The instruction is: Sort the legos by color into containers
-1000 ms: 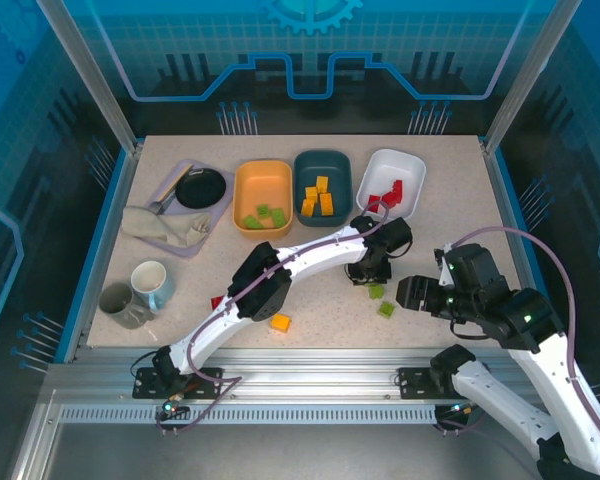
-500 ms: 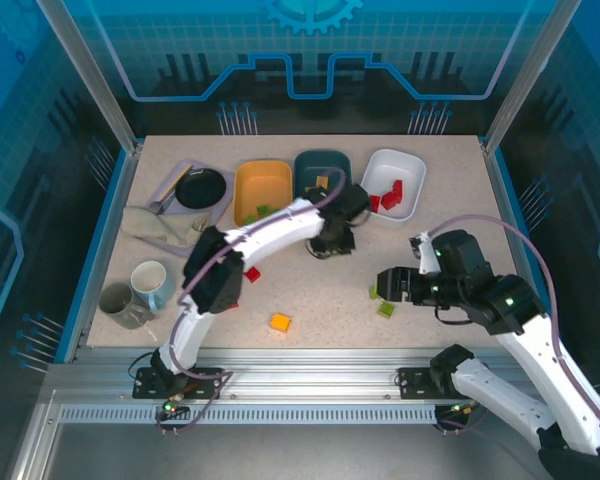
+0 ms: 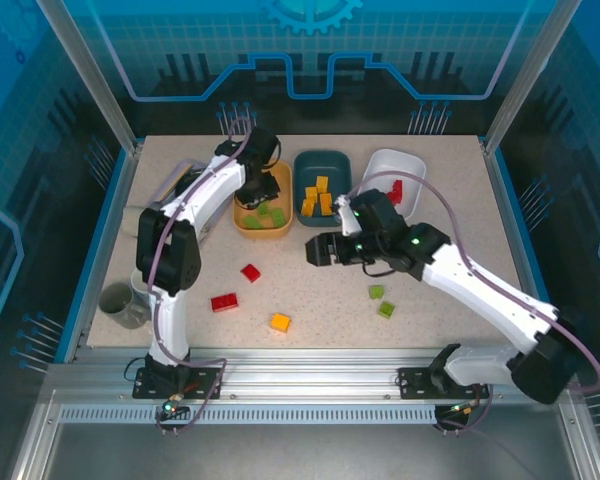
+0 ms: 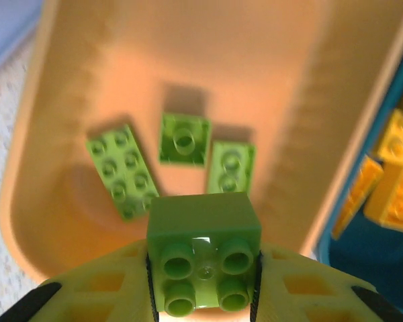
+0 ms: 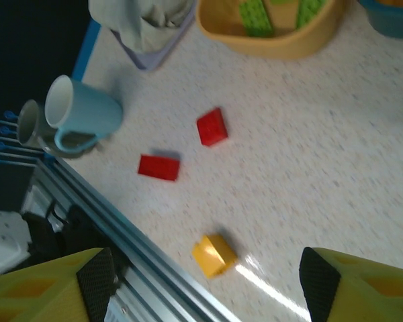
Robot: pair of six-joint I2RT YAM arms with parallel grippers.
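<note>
My left gripper [image 4: 203,272] is shut on a green lego [image 4: 203,251], studs toward the camera. It hangs over the orange container [image 4: 27,221], where three green legos [image 4: 183,138] lie. From above, that gripper [image 3: 256,182] is over the orange container [image 3: 263,231]. The teal container [image 3: 323,158] holds yellow legos [image 3: 318,198]; the white container [image 3: 408,165] holds red legos [image 3: 395,190]. My right gripper [image 3: 316,250] is open over the table's middle. Its wrist view has a yellow lego [image 5: 213,255] between the spread fingers [image 5: 97,275] and two red legos [image 5: 211,127] beyond. Two green legos [image 3: 381,300] lie to the right.
A light-blue mug [image 5: 84,111] and a grey mug [image 5: 30,121] stand at the front left. A lilac tray with a crumpled cloth [image 5: 144,20] is behind them. The metal front rail [image 5: 121,235] runs close to the yellow lego.
My left arm has swung from the right-middle of the table back to the orange container, carrying the green lego. My right arm has moved left toward the table's middle.
</note>
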